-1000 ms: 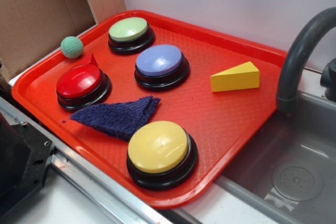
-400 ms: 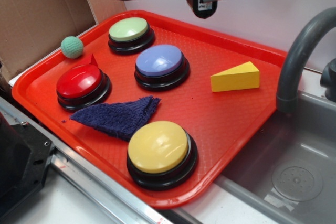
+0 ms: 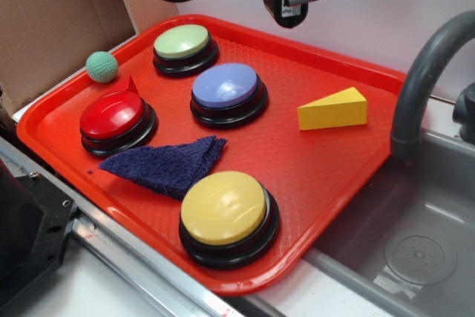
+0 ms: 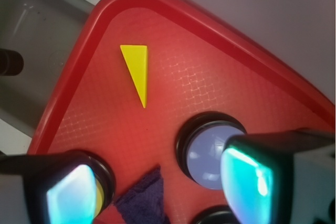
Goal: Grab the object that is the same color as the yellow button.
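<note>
1. The gripper (image 4: 163, 187) hangs high above the back of the red tray (image 3: 326, 176), fingers spread, holding nothing.
2. The yellow wedge (image 3: 333, 109) lies free on the tray's right side, right of the blue button (image 3: 225, 85).
3. In the wrist view the wedge (image 4: 136, 71) lies ahead of the gripper, its long axis running roughly crosswise to the finger gap.

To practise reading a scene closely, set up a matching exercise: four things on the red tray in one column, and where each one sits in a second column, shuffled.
Things:
1. yellow wedge
2. yellow button
3. green button
4. dark blue cloth

Places:
A. far corner of the tray
B. near front edge
C. between the red button and the yellow button
D. towards the sink side

Pairs: 1-D, 2-B, 3-A, 4-C
</note>
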`<state>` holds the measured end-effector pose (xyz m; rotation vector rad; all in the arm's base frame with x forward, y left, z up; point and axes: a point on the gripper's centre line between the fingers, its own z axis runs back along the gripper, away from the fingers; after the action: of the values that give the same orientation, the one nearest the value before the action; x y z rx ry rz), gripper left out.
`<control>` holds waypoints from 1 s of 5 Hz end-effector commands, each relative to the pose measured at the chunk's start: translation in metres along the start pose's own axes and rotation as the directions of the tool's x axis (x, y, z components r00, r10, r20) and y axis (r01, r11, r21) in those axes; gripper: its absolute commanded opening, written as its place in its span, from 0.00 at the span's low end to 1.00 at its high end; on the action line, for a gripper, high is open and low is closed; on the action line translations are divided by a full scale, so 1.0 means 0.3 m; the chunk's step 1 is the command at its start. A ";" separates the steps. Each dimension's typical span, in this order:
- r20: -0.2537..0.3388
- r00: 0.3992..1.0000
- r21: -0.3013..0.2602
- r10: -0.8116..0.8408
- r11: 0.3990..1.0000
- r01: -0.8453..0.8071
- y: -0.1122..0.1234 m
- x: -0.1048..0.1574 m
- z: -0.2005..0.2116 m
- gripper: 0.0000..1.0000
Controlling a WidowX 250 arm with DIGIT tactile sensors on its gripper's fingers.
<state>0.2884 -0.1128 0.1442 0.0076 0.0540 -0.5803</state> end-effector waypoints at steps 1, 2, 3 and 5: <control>0.065 0.954 -0.073 -0.293 0.952 0.298 -0.052 0.139 -0.176 1.00; 0.026 0.924 -0.148 -0.382 0.912 0.382 -0.084 0.181 -0.310 1.00; -0.003 0.927 -0.150 -0.375 0.917 0.370 -0.087 0.194 -0.337 1.00; -0.078 0.925 -0.134 -0.371 0.924 0.359 -0.117 0.210 -0.371 0.00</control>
<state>0.3272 -0.1664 0.0158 -0.0876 0.2445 -0.9246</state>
